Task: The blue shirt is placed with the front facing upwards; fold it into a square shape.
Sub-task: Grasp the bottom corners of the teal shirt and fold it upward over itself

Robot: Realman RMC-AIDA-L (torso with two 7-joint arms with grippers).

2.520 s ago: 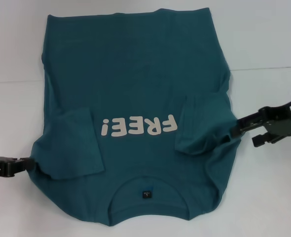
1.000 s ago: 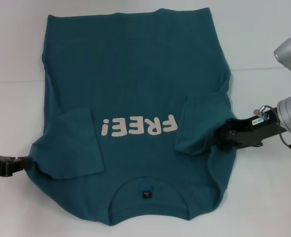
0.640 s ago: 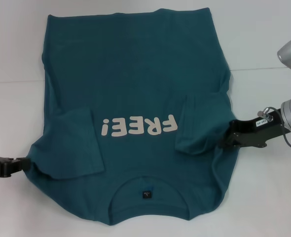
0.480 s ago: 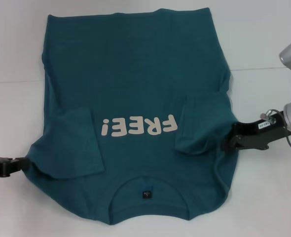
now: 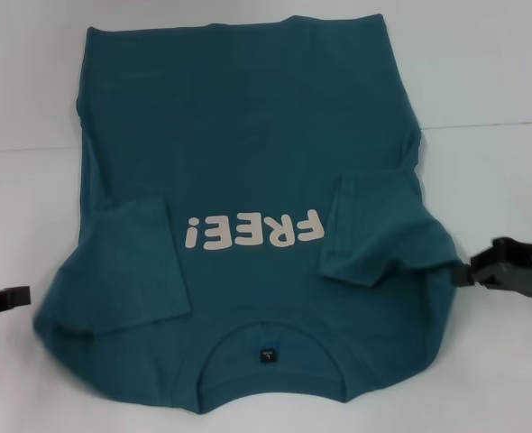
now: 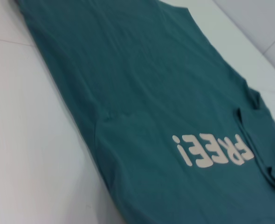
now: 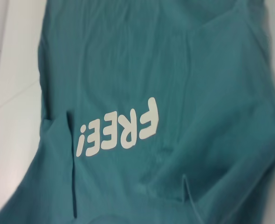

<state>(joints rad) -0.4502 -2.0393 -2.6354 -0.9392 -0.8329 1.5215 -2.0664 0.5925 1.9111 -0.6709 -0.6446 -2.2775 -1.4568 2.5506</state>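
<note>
- Two grippers flank the blue shirt, one at each shoulder edge, low over the white table.
- Shirt lies flat, front up, collar nearest the robot, hem at the far side.
- White "FREE!" print reads upside down in the head view, mid-chest; also seen in both wrist views.
- Both short sleeves are folded inward onto the chest: left sleeve beside the "!" end of the print, right sleeve beside the "F" end.
- Small dark label sits inside the neck.
- Left gripper is at the picture's left edge, just beside the shirt's left shoulder corner, a sliver of table between them; jaws hold nothing, cannot tell how wide.
- Right gripper is at the shirt's right shoulder edge, tips touching or just off the cloth, cannot tell which; jaw state cannot be told.
- Wrist views show only shirt and table, no fingers.
</note>
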